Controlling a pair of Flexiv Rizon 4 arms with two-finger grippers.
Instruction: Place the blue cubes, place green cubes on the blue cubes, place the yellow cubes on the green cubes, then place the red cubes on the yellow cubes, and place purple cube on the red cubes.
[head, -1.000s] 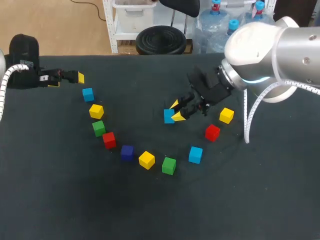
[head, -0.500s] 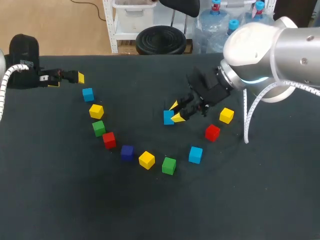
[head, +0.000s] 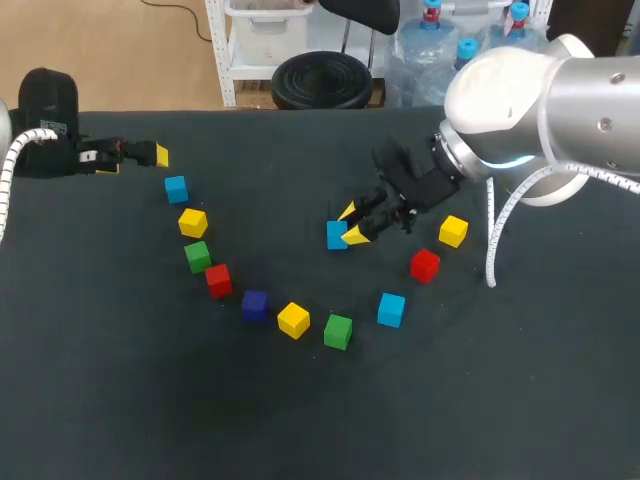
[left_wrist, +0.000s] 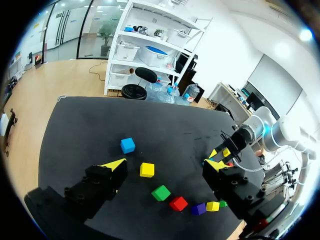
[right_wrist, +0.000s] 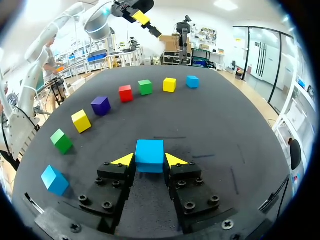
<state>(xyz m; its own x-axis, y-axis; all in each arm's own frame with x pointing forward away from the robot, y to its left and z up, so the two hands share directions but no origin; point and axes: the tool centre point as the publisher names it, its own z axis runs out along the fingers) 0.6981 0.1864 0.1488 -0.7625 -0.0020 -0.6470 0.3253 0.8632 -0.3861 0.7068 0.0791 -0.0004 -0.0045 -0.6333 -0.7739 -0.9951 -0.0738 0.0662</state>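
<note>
1. The left tool (left_wrist: 165, 164) is hanging over the far left corner of the tabletop (head: 120, 380), its fingers spreading wide and gripping nothing.
2. Beside it, single cubes are curving in an arc across the tabletop: the far-left blue cube (head: 176, 188), the left yellow cube (head: 193, 222), the left green cube (head: 197, 256), the left red cube (head: 218, 280), the purple cube (head: 254, 304), the middle yellow cube (head: 293, 320) and the middle green cube (head: 338, 331).
3. Near the middle, the right tool (head: 351, 223) is clamping the held blue cube (right_wrist: 150, 154) from two sides. I cannot tell whether that cube is resting on the tabletop.
4. Further right, the right blue cube (head: 391, 309), the right red cube (head: 425, 265) and the right yellow cube (head: 453, 231) are lying apart from one another.
5. No cube is sitting on another, so the task seems to be only beginning: the blue base is not yet laid, and every green, yellow, red and purple layer is waiting.
6. No readable writing or label is showing on the cubes, the tools or the tabletop.
</note>
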